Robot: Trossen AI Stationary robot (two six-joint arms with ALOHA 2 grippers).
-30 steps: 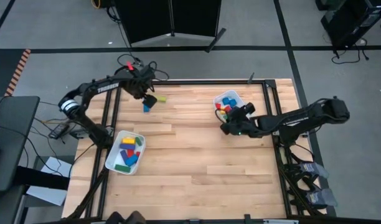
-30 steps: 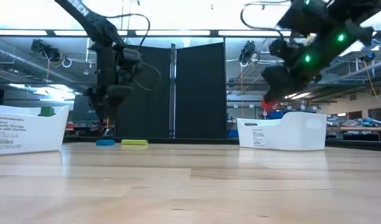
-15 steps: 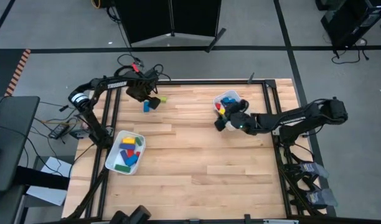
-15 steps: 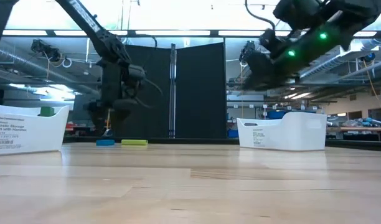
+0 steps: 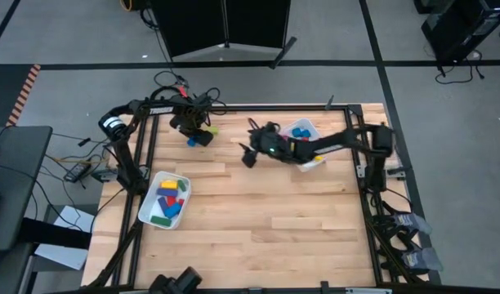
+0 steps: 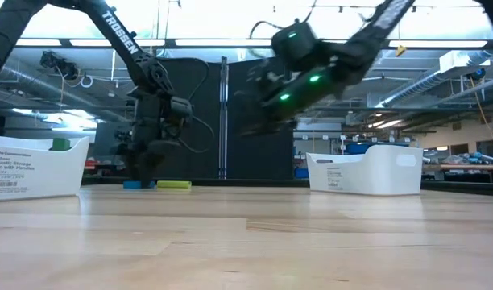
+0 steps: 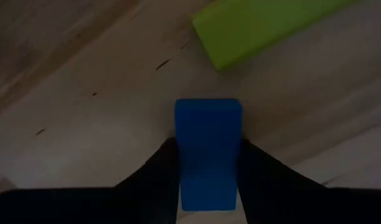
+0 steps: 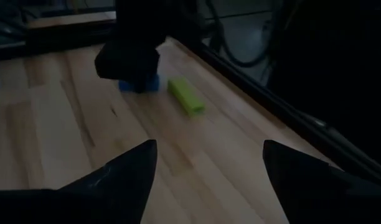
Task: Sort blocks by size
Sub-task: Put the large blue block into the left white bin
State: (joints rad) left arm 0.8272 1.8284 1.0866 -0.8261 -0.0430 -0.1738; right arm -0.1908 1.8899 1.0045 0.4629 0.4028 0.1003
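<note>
A blue block lies flat on the table at the far left, with a yellow-green bar flat beside it. My left gripper is down on the blue block and shut on it. The left wrist view shows the block between the fingers and the green bar beyond it. My right gripper hangs open and empty above mid-table. Its wrist view looks toward the blue block and the green bar. My left gripper pinches the blue block by its two long sides between its two fingers. The fingers come from above, pointing down. The block lies flat on the table.
A white tray with several larger blocks stands at the near left. A second white tray with small blocks stands at the far right, partly under my right arm. The wooden table between them is bare.
My right gripper has swung from beside the far right tray toward the table's left, to above mid-table. My left gripper has gone down onto the blue block, which has stayed where it was.
</note>
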